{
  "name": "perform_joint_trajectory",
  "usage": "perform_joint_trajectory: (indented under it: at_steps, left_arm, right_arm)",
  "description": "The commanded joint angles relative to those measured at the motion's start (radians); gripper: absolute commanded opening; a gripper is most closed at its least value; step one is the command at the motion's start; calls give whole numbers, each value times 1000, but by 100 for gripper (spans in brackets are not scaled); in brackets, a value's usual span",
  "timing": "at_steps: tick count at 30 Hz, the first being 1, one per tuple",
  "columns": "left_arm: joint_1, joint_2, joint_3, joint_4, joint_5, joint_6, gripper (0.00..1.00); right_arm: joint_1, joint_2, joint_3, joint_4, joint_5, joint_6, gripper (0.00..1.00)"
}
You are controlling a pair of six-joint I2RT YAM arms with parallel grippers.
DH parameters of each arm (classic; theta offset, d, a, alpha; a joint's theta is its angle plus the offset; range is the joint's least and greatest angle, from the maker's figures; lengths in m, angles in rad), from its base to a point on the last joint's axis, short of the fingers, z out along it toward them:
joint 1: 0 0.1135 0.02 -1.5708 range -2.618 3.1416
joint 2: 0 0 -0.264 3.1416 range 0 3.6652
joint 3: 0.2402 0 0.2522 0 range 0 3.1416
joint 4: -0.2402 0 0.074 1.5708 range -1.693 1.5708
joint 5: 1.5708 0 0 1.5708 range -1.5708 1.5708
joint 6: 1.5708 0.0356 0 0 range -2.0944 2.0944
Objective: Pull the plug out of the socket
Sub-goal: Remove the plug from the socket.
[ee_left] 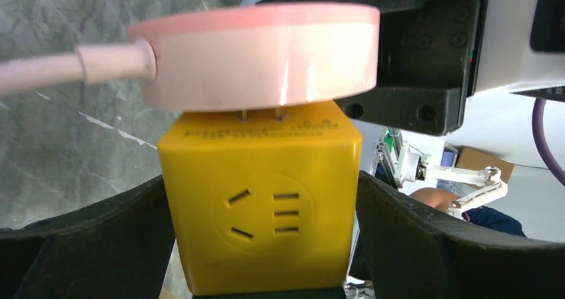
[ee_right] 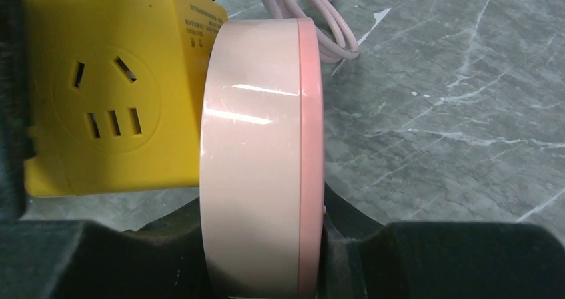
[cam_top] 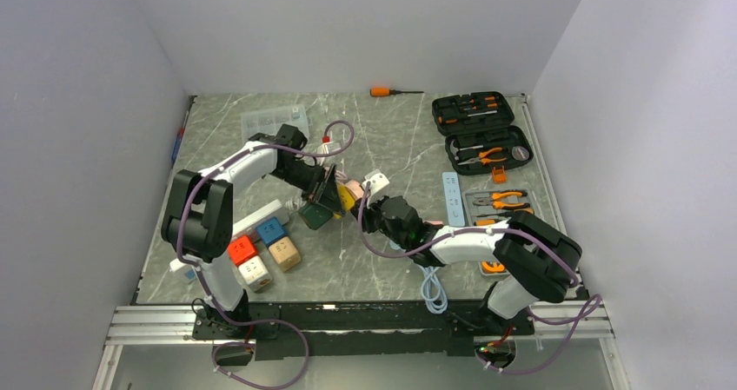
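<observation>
A yellow cube socket (ee_left: 260, 206) sits between my left gripper's (ee_left: 261, 246) black fingers (ee_left: 86, 239), which are closing on its two sides. A round pink plug (ee_left: 256, 56) with a pink cable sits against the cube's top face, its metal prongs partly showing in a thin gap. My right gripper (ee_right: 263, 246) is shut on the pink plug (ee_right: 256, 159), next to the yellow socket (ee_right: 106, 92). In the top view both grippers meet mid-table: the left gripper (cam_top: 335, 197), the right gripper (cam_top: 369, 209), with the socket (cam_top: 346, 199) between them.
Coloured cube sockets (cam_top: 265, 249) lie at the left front. A white power strip (cam_top: 452, 197), open tool cases (cam_top: 487, 134) and a plier tray stand at the right. An orange screwdriver (cam_top: 382, 91) lies at the back. A blue cable (cam_top: 432, 286) lies near the front.
</observation>
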Motion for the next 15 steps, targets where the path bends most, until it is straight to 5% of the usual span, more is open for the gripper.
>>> perform_joint_trajectory:
  at_steps: [1, 15]
  left_arm:
    - [-5, 1, 26, 57, 50, -48, 91]
    - [-2, 15, 97, -44, -4, 17, 0]
  right_arm:
    - [18, -44, 46, 184, 24, 3, 0]
    - [21, 5, 54, 119, 52, 3, 0]
